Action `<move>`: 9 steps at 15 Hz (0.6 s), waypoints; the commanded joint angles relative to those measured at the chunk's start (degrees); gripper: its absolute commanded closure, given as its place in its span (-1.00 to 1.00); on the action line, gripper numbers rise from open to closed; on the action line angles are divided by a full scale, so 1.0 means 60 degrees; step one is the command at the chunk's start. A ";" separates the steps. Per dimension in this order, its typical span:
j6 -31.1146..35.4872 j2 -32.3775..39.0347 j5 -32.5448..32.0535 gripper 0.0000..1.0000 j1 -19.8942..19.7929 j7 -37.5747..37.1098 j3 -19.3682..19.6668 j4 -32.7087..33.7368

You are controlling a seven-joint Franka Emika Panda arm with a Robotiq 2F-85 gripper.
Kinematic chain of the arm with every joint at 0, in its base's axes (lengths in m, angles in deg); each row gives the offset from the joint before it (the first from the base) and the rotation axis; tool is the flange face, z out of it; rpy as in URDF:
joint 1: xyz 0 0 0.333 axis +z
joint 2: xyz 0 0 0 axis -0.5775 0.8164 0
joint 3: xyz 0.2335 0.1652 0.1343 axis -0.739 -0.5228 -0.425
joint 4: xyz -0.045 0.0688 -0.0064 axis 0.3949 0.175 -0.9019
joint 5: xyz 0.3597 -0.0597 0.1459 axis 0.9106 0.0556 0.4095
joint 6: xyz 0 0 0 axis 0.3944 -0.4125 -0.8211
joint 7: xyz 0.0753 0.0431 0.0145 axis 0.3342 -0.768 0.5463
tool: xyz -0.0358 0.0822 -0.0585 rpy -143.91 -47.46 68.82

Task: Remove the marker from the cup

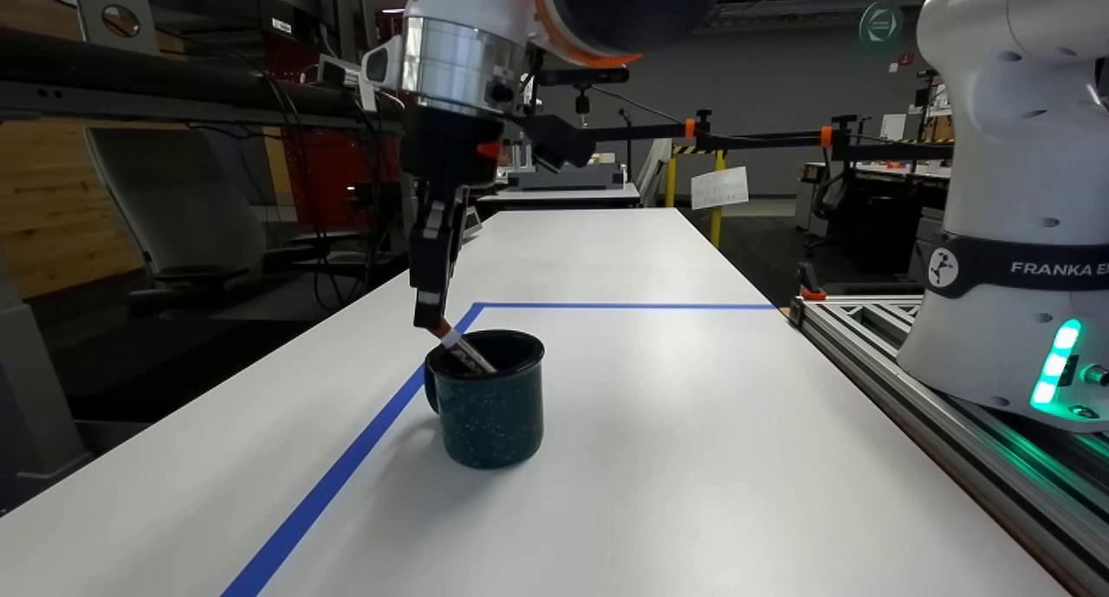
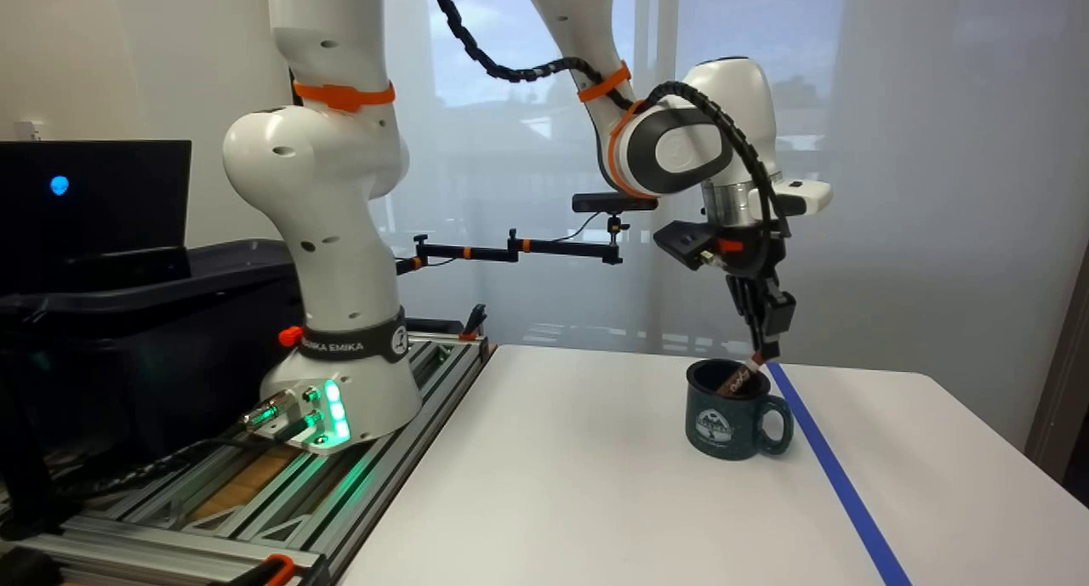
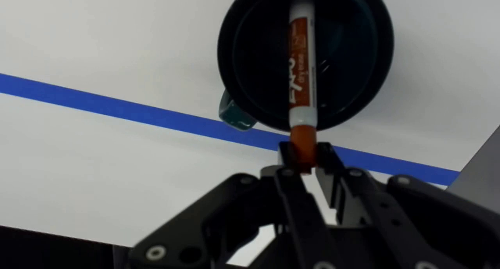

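Gripping seems done | Expo marker (image 3: pixel 301 72) partly in teal mug (image 1: pixel 491 417) is held by gripper (image 3: pixel 306 156), fingers (image 3: pixel 327 159) pinching cap (image 3: pixel 303 137) | lift likely needed next

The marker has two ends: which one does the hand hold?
The orange end of the marker, clamped in the hand; the white end lies inside the cup.

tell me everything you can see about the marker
The marker looks plastic: slim, orange-capped, white-collared, with an orange-brown label reading EXPO dry erase and a white far end. It slants, cap uppermost, with its lower part inside the teal cup. The hand grips its cap; contact with the cup is unclear.
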 commanded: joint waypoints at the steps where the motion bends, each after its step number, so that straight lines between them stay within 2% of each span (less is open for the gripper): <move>1: -0.0124 -0.1499 -0.0284 0.91 -0.0003 -0.0428 0.0221 -0.0782; 4: 0.0005 -0.2373 -0.0412 0.91 -0.0260 -0.0774 0.0358 -0.1235; 6: 0.0166 -0.2866 0.0163 0.91 -0.0549 -0.0605 0.0350 -0.1627; 9: 0.0364 -0.3126 0.1028 0.91 -0.0725 -0.0257 0.0680 -0.2164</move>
